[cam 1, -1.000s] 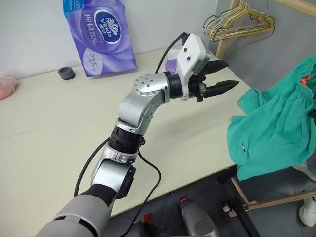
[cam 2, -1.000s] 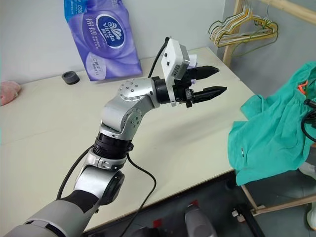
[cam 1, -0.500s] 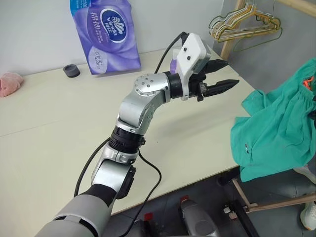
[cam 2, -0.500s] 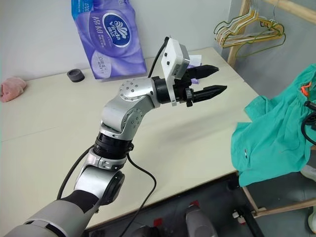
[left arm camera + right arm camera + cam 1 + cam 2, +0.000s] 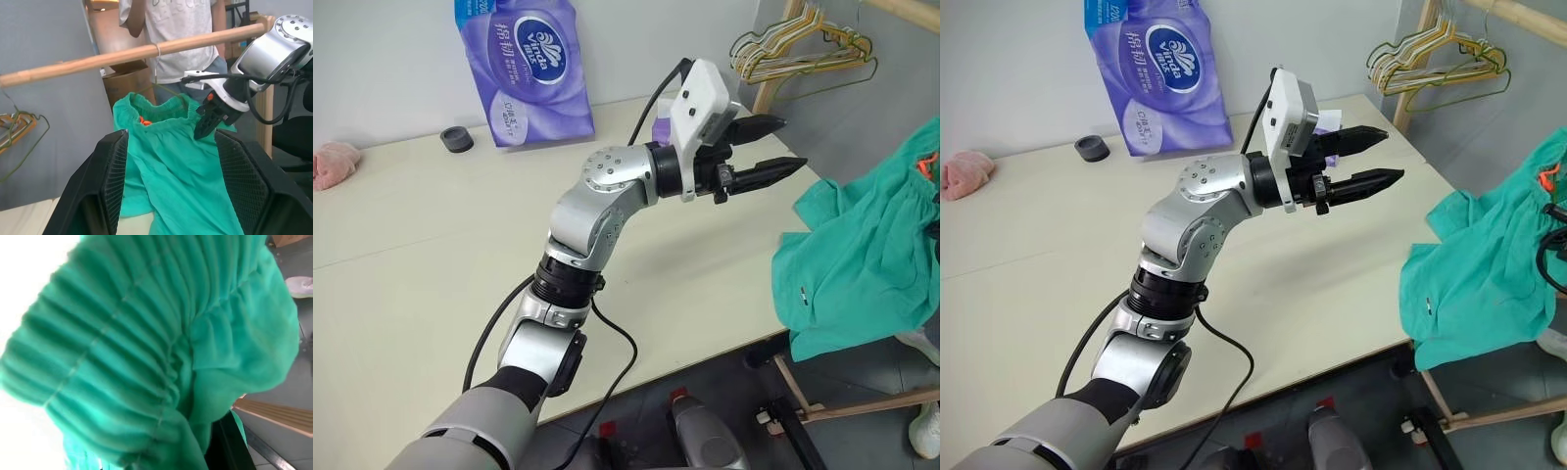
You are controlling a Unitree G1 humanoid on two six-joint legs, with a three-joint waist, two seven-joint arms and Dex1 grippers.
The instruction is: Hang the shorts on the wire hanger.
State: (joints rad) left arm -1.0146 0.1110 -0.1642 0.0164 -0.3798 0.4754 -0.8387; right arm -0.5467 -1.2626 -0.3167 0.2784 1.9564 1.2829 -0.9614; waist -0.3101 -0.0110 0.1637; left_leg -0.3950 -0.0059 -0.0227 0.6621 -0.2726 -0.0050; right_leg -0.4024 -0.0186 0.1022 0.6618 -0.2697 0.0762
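Note:
The teal-green shorts (image 5: 862, 255) hang off the table's right end, their lower part draping by its corner. In the left wrist view the gathered waistband (image 5: 161, 110) sits under a thin wire hanger (image 5: 157, 63) hooked over a wooden rod (image 5: 98, 61). My right gripper (image 5: 201, 128) is at the waistband, shut on the shorts; in the right wrist view the pleated fabric (image 5: 146, 347) lies over it. My left gripper (image 5: 791, 143) hovers above the table, pointing toward the shorts, open and empty.
A bunch of gold and green hangers (image 5: 798, 49) hangs at the back right. A purple tissue pack (image 5: 524, 64), a small black cap (image 5: 456, 139) and a pink cloth (image 5: 331, 162) lie along the cream table (image 5: 431, 245). A person (image 5: 171, 29) stands behind the rod.
The head views have shifted a little. My left gripper reaches a little further toward the shorts; the shorts hang as before.

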